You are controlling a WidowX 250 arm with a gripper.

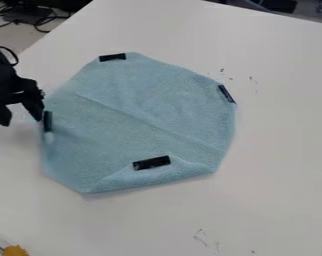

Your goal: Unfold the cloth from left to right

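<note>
The gripper (20, 119) is at the left edge of the cloth (133, 107), its two fingers spread and pinching nothing; whether the nearer finger touches the fabric cannot be told. Its position is judged consistent with taking that edge first, since unfolding is to run from left to right. The cloth lies on the table (277, 150), around the middle and somewhat left, mostly flat, with a diagonal crease and its near edge turned up. The left strip (47, 121) sits beside the gripper; the far strip (112, 57), right strip (226, 94) and near strip (151, 163) lie by the other edges, presumably to mark folded corners. Count: one gripper, one cloth, four black strips, one table, and one yellow object (15, 250) at the near left.
</note>
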